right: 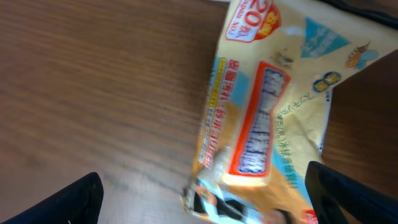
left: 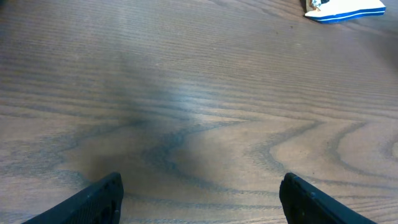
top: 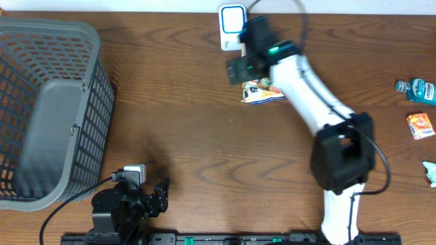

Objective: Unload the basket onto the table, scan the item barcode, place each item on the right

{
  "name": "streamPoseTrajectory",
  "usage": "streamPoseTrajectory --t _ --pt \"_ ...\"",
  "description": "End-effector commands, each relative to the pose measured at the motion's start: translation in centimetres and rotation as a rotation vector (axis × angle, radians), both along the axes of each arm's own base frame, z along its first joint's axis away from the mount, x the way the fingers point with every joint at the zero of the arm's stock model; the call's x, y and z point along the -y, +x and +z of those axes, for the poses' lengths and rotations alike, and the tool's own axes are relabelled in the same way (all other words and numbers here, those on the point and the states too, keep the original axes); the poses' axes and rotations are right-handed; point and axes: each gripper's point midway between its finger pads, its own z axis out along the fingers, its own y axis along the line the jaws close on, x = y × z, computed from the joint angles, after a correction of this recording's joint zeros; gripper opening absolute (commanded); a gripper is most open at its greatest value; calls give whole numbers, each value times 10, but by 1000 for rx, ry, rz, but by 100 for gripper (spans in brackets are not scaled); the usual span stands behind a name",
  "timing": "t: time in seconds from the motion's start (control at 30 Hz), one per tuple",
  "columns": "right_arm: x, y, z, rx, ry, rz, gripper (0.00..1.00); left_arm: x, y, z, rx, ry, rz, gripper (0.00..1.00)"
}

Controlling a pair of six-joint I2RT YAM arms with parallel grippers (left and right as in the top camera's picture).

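Right hand (top: 240,69), fingers spread wide, hovers over a yellow packet (top: 264,91) on the counter (top: 204,136) at twelve o'clock. Left hand (left: 200,186), fingers apart and empty, at seven o'clock.

The right arm (top: 306,88) is covering part of the packet (top: 262,93) and of the scanner (top: 230,20) from overhead. Up close, the packet's larger print is showing clearly enough to read, its ends running off frame. The basket (top: 41,102) is running off the left edge, and a bottle (top: 415,88) is getting clipped on the right.
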Motion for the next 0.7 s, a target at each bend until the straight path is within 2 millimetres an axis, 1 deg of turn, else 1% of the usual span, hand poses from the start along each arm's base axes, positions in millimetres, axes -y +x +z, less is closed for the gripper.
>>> streamPoseTrajectory --t 0.0,0.07,0.2,0.3,0.33,0.37,0.43,0.47,0.5,0.53,0.57,0.63,0.67 --pt "36 14 -25 89 -218 -235 99 2 -2 -1 -10 -12 -4 81" --pt "33 15 -37 82 -210 -258 99 2 -3 -1 -10 -12 -4 80" --pt "38 19 -59 67 -190 -327 99 2 -2 -1 -10 -12 -4 81" --pt "40 19 -76 44 -193 -335 99 2 -2 -1 -10 -12 -4 80" --pt "40 19 -84 28 -194 -334 96 2 -2 -1 -10 -12 -4 81" --pt "41 17 -92 7 -190 -332 85 2 -2 -1 -10 -12 -5 80" --pt "42 14 -107 -39 -168 -325 70 2 -2 -1 -10 -12 -4 80" --pt "42 12 -116 -75 -147 -321 54 2 -2 -1 -10 -12 -4 81" --pt "42 9 -119 -101 -131 -318 37 2 -3 -1 -10 -12 -5 80" --pt "45 6 -122 -127 -117 -320 12 2 -2 -1 -10 -12 -4 81" --pt "47 6 -122 -143 -102 -323 1 2 -2 -1 -10 -12 -4 81" --pt "56 5 -111 -168 -77 -344 1 2 -2 -1 -10 -12 -4 81" --pt "65 4 -101 -174 -71 -374 1 2 -2 -1 -10 -12 -5 81"
